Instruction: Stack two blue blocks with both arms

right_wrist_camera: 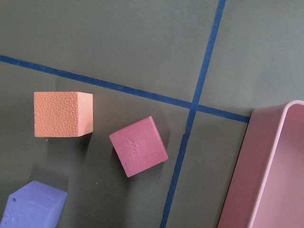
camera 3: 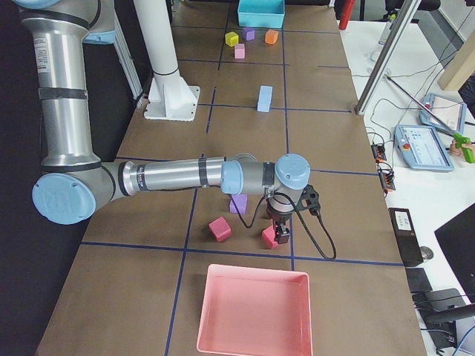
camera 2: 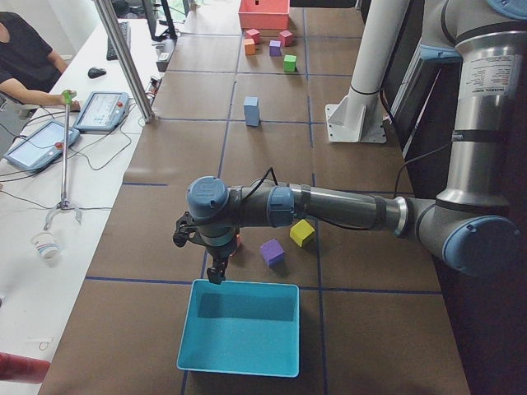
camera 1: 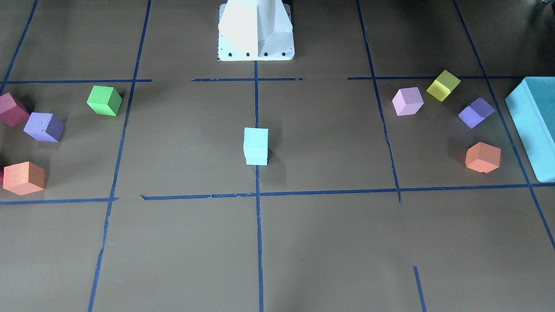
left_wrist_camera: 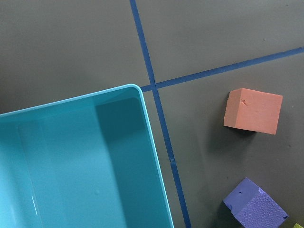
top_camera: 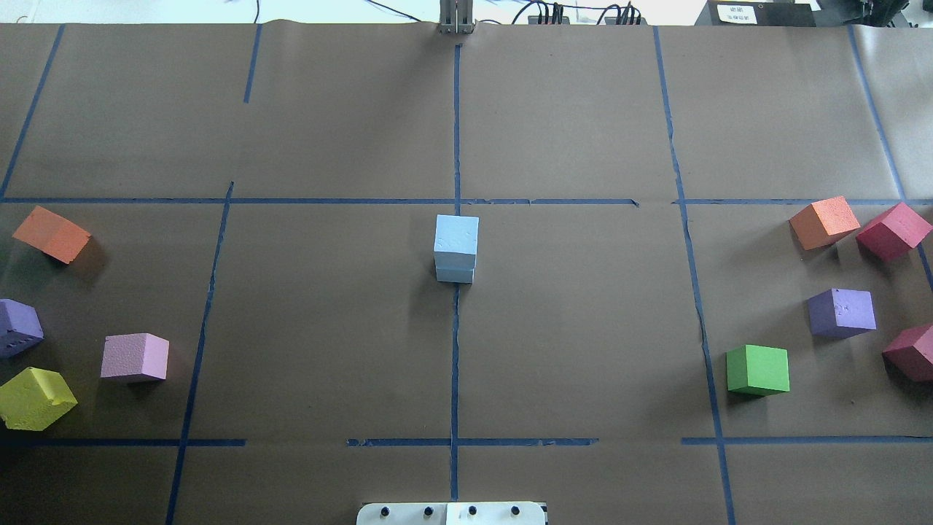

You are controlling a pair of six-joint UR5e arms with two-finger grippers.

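Note:
The two light-blue blocks stand stacked, one on the other, at the table's centre on the blue tape line: the top block (camera 1: 256,138) (top_camera: 457,233) on the bottom block (camera 1: 256,158) (top_camera: 455,275). The stack also shows in the exterior left view (camera 2: 252,111) and the exterior right view (camera 3: 264,98). Both grippers are far from it. My left gripper (camera 2: 216,271) hangs over the near rim of a teal bin. My right gripper (camera 3: 282,236) hangs over a crimson cube near a pink bin. Neither wrist view shows fingers, so I cannot tell whether either gripper is open or shut.
The teal bin (camera 2: 191,346) (left_wrist_camera: 152,142) sits at the left end with orange (left_wrist_camera: 252,110), violet, pink and yellow cubes near it. The pink bin (camera 3: 211,315) (right_wrist_camera: 266,156) sits at the right end with crimson (right_wrist_camera: 138,146), orange, violet and green (top_camera: 757,370) cubes. The white pedestal (camera 1: 256,30) stands behind the centre.

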